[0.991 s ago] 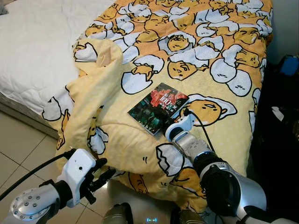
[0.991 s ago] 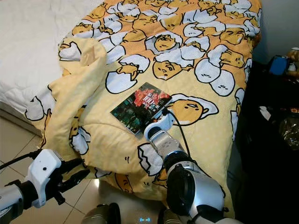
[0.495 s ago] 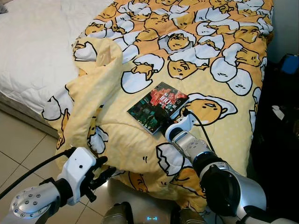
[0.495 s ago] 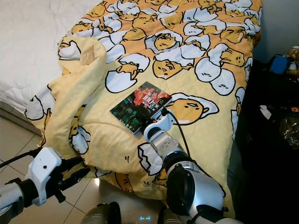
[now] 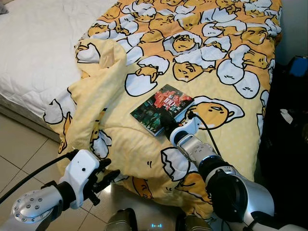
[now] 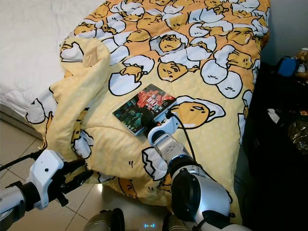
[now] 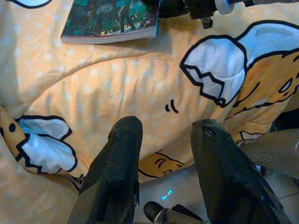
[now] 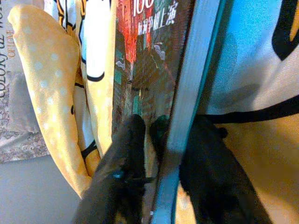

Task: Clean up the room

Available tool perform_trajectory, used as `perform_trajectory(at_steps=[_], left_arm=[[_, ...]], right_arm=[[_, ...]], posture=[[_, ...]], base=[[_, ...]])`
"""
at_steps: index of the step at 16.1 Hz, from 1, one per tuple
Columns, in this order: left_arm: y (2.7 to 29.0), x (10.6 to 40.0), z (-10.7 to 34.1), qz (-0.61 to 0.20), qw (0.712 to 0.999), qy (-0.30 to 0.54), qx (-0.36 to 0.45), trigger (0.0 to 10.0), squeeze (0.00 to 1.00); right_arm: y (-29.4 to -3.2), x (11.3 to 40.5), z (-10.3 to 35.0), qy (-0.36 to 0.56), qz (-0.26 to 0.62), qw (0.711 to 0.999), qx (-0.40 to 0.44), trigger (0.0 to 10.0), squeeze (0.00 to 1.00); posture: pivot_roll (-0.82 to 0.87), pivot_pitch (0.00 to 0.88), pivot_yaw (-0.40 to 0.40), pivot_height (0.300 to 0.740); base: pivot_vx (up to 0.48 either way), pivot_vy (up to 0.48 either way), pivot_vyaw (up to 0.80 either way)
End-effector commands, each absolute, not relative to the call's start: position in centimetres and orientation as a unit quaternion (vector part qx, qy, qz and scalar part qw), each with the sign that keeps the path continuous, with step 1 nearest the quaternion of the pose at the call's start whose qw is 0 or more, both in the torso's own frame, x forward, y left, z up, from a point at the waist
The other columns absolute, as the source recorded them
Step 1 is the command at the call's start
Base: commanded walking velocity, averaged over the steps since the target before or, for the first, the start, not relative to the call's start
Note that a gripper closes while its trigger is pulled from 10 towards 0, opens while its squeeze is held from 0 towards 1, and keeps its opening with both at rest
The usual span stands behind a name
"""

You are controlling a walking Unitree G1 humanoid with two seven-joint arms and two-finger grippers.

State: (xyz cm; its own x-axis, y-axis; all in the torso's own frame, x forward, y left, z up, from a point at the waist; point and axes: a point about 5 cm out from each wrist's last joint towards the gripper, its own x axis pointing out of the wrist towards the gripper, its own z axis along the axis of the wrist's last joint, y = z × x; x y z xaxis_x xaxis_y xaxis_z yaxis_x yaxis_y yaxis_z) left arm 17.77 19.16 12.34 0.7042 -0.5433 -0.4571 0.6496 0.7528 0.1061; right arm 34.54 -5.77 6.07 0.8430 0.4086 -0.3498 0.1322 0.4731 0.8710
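A dark paperback book (image 5: 162, 109) with white lettering on a red patch lies on the yellow egg-print duvet (image 5: 202, 57), near the bed's foot. At the book's near edge is my right gripper (image 5: 170, 130). In the right wrist view its fingers (image 8: 126, 149) pinch that edge, one on the cover (image 8: 145, 70) and one beneath. Low at the left, my left gripper (image 5: 108, 177) hovers by the duvet's hanging hem, above the floor. Its two black fingers (image 7: 119, 158) are open with nothing between them.
White mattress (image 5: 33, 43) lies bare at the left where the duvet is folded back. Beige floor tiles (image 5: 19, 154) run beside the bed. A dark nightstand area (image 5: 288, 125) with a blue object (image 5: 298, 66) stands at the right.
The book has shifted slightly to the left with my right gripper on its edge. The left gripper has kept its height and stays open.
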Motion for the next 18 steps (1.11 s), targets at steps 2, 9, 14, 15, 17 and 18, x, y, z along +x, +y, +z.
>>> perform_trajectory(at_steps=[2, 9, 14, 15, 17, 18], left_arm=[[19.0, 17.7, 12.5, -0.330, 0.913, 0.201, 0.128, 10.0, 0.00], [19.2, 20.9, 12.8, -0.280, 0.937, 0.172, 0.114, 10.0, 0.00], [19.8, 24.0, 13.8, -0.221, 0.968, 0.087, 0.077, 10.0, 0.00], [19.9, 24.3, 13.8, -0.212, 0.971, 0.078, 0.081, 10.0, 0.00], [20.1, 25.2, 13.7, -0.194, 0.974, 0.074, 0.088, 10.0, 0.00], [20.0, 25.4, 13.8, -0.233, 0.967, 0.099, 0.039, 10.0, 0.00]], right_arm=[[-4.9, 34.7, 6.6, 0.269, 0.098, 0.816, 0.502, 0.0, 0.00], [-5.8, 35.2, 7.2, 0.253, 0.131, 0.836, 0.469, 0.0, 0.00], [-8.2, 35.6, 7.4, 0.220, 0.139, 0.843, 0.470, 0.0, 0.00], [-8.7, 35.6, 7.4, 0.216, 0.144, 0.847, 0.464, 0.0, 0.00], [-9.3, 35.6, 7.7, 0.200, 0.186, 0.848, 0.455, 0.0, 0.00], [-9.7, 35.5, 8.0, 0.192, 0.223, 0.847, 0.442, 0.0, 0.00]], posture=[[0.14, 0.169, 0.024, 0.740], [0.10, 0.070, 0.030, 0.740], [0.07, 0.000, 0.043, 0.740], [0.07, 0.000, 0.046, 0.740], [0.08, 0.000, 0.049, 0.740], [0.08, 0.000, 0.053, 0.740]], base=[[0.000, 0.000, 0.00], [0.000, 0.000, 0.00], [0.000, 0.000, 0.00], [0.000, 0.000, 0.00], [0.000, 0.000, 0.00], [0.000, 0.000, 0.00]])
